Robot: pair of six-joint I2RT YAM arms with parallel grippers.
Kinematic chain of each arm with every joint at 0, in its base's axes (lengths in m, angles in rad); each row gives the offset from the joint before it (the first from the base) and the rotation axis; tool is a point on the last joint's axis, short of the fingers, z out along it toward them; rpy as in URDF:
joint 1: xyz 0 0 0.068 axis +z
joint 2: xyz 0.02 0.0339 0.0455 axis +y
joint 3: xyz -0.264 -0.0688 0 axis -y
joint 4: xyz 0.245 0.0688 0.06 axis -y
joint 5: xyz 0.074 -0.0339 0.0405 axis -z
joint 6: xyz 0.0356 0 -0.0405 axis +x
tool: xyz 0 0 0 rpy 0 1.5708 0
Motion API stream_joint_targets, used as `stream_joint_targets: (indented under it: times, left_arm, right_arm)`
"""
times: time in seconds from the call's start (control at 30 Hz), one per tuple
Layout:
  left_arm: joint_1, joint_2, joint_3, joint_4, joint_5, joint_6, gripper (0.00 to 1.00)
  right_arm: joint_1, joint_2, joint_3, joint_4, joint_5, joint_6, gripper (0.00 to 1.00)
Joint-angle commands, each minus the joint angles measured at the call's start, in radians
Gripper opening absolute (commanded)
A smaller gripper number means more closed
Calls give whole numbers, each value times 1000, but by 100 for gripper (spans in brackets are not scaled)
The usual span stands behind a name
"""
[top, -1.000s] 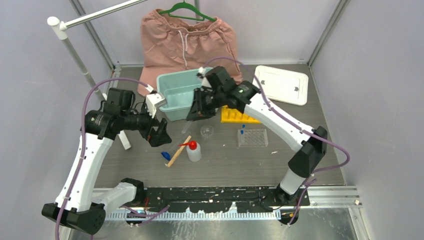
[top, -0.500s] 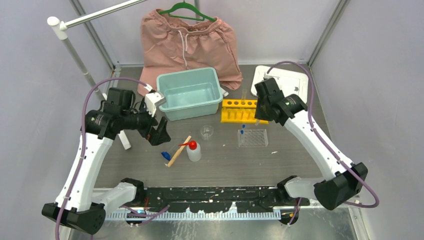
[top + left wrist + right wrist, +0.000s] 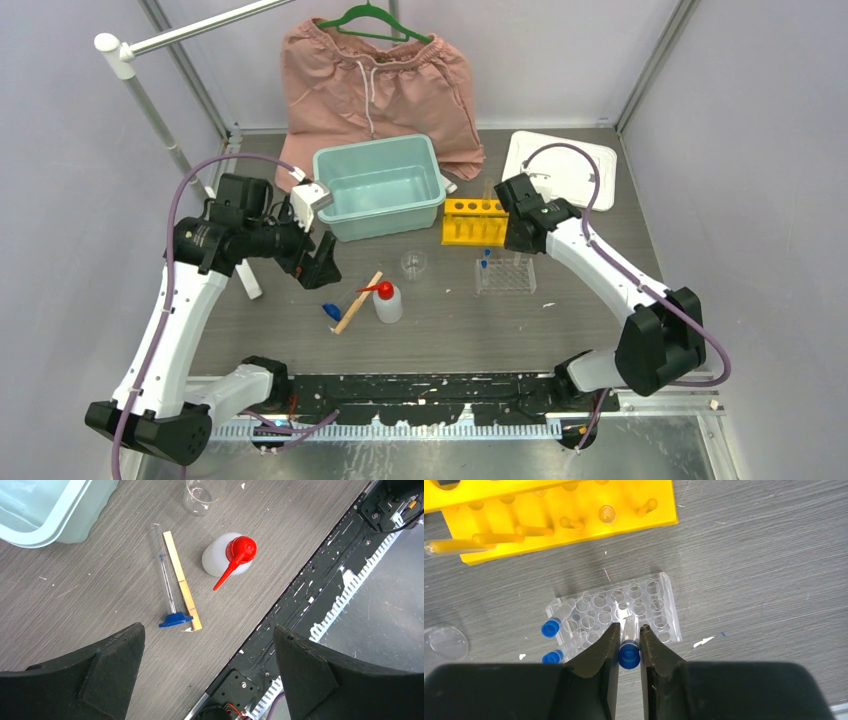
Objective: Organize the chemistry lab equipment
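My right gripper (image 3: 520,237) (image 3: 629,634) is shut on a clear blue-capped tube (image 3: 629,650) and holds it over the clear rack (image 3: 505,275) (image 3: 646,602). Two more blue-capped tubes (image 3: 552,627) lean in that rack's left end. The yellow rack (image 3: 475,222) (image 3: 554,515) lies just behind it. My left gripper (image 3: 320,265) (image 3: 207,631) is open and empty above a long clear tube with a blue end (image 3: 174,619), the wooden stick (image 3: 183,582) and the white red-nozzled squeeze bottle (image 3: 387,302) (image 3: 227,557). The tiny beaker (image 3: 414,263) (image 3: 200,495) stands mid-table.
The teal bin (image 3: 380,187) stands behind the middle of the table, its white lid (image 3: 560,168) at the back right. Pink shorts (image 3: 375,85) hang on a green hanger at the back. A white post (image 3: 150,110) rises at the left.
My right arm has swung from the teal bin to the right and come over the clear rack with a tube in its jaws. The left arm has hardly moved.
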Motion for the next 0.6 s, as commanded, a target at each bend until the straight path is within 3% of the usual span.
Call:
stream_joint_targets:
  times: [0.0, 0.57]
  left_arm:
    - [-1, -23, 10, 26, 3, -11, 100]
    - [-1, -27, 12, 28, -12, -4, 100]
  right_arm:
    - [-3, 3, -23, 87, 29, 31, 1]
    - [-2, 67, -64, 130, -23, 46, 1]
